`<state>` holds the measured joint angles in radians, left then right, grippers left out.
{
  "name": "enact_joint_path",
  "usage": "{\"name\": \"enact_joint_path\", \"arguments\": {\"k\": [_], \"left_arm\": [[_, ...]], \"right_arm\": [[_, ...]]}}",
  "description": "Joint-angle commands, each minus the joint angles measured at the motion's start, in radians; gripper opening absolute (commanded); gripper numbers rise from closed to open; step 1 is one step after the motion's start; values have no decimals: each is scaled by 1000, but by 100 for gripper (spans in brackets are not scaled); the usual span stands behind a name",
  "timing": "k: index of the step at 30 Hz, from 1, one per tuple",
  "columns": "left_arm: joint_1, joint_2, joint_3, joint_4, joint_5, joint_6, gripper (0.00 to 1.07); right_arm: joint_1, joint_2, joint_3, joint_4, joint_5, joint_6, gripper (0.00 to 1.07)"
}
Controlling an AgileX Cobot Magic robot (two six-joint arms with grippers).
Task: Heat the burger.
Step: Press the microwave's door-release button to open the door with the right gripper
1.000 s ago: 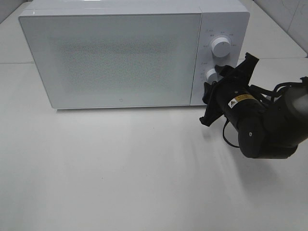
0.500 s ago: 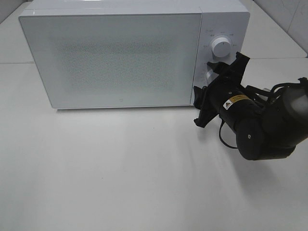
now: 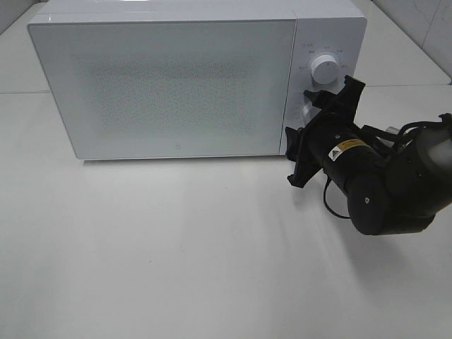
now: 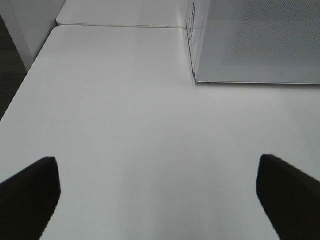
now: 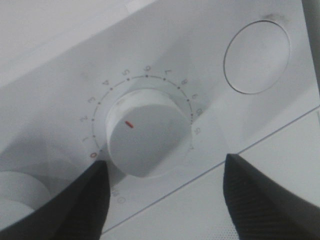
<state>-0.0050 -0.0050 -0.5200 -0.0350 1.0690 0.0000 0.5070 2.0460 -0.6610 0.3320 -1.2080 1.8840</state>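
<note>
The burger shows in no view; the only place that could hide it is the white microwave [image 3: 198,79], which stands at the back of the table [image 3: 176,247]; its door [image 3: 166,88] is shut flush, and the door's speckled grey pane lets nothing behind it be made out; on the panel beside the door, the lower dial [image 5: 147,140] has its red mark turned off the 0.

Right gripper [image 3: 323,129] moved in on lower knob [image 5: 145,132]; fingers [image 5: 265,195] spread wider.
</note>
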Motion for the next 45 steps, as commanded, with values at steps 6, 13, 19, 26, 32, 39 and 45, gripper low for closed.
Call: {"name": "enact_joint_path", "arguments": {"k": [6, 13, 19, 26, 32, 39, 45], "left_arm": [[2, -16, 3, 0, 3, 0, 101], [2, -16, 3, 0, 3, 0, 101], [2, -16, 3, 0, 3, 0, 101], [2, -16, 3, 0, 3, 0, 101], [2, -16, 3, 0, 3, 0, 101], [2, -16, 3, 0, 3, 0, 101], [2, -16, 3, 0, 3, 0, 101]], "right_arm": [[-1, -33, 56, 9, -94, -57, 66], [-1, -107, 119, 9, -119, -166, 66], [0, -247, 224, -34, -140, -422, 65], [7, -458, 355, -58, -85, -910, 65], [7, -653, 364, -50, 223, -1386, 64], [7, -855, 287, -23, 775, -1954, 63], [7, -958, 131, -28, 1321, -2260, 63]]}}
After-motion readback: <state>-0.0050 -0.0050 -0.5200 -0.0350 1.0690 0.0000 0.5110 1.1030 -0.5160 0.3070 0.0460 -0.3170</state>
